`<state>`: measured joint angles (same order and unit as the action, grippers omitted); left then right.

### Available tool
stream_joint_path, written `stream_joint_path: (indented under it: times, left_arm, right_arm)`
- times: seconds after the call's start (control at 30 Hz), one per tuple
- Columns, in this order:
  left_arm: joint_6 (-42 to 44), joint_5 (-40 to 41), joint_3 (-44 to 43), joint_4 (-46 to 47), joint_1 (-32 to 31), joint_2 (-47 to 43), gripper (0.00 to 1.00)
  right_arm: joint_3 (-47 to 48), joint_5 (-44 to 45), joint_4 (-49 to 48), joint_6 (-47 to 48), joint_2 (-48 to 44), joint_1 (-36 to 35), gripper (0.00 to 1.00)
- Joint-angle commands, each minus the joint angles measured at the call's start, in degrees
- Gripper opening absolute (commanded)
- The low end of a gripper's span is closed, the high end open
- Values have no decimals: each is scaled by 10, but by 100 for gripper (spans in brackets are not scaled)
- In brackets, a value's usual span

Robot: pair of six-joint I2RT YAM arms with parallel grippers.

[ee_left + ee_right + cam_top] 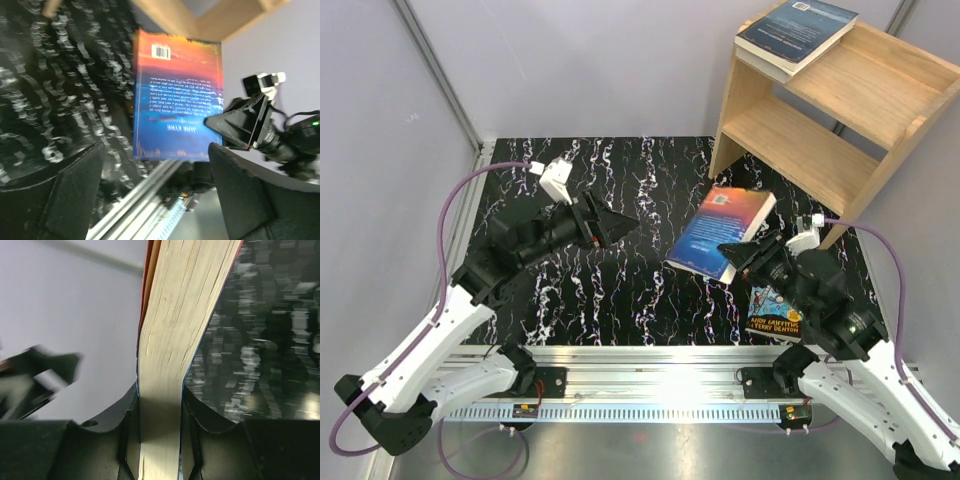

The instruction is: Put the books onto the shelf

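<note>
blue-orange book [720,232] is lifted above the table, clenched at its near page edge in my right gripper [737,250]. long axis runs away from those jaws, roughly toward the shelf [800,140] just beyond. my left gripper [625,222] gapes empty, well left of the book, farther from the shelf.

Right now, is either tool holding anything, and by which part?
The right tool clamps the blue-and-orange book at its page edge; the left tool is open and empty.
</note>
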<state>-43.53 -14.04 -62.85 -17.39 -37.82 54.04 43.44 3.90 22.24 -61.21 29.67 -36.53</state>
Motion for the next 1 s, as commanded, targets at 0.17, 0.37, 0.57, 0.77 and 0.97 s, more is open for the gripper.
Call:
stream_joint_path:
  times: [0.17,0.37,0.57,0.77,0.97]
  left_arm:
    - [65,86,62,-31,1,-41,99]
    - [53,50,97,52,0,-11,99]
    - [-68,-54,102,270,10,116,99]
    - [-219,-107,61,480,24,270,99]
    - [-209,-102,27,476,22,303,99]
  right_arm:
    - [141,259,120,103,85,3,0]
    - [167,314,73,139,103,15,0]
    - [135,206,-49,162,86,63,0]
    - [133,15,-80,154,132,245,0]
    - [99,-237,-210,57,208,491,0]
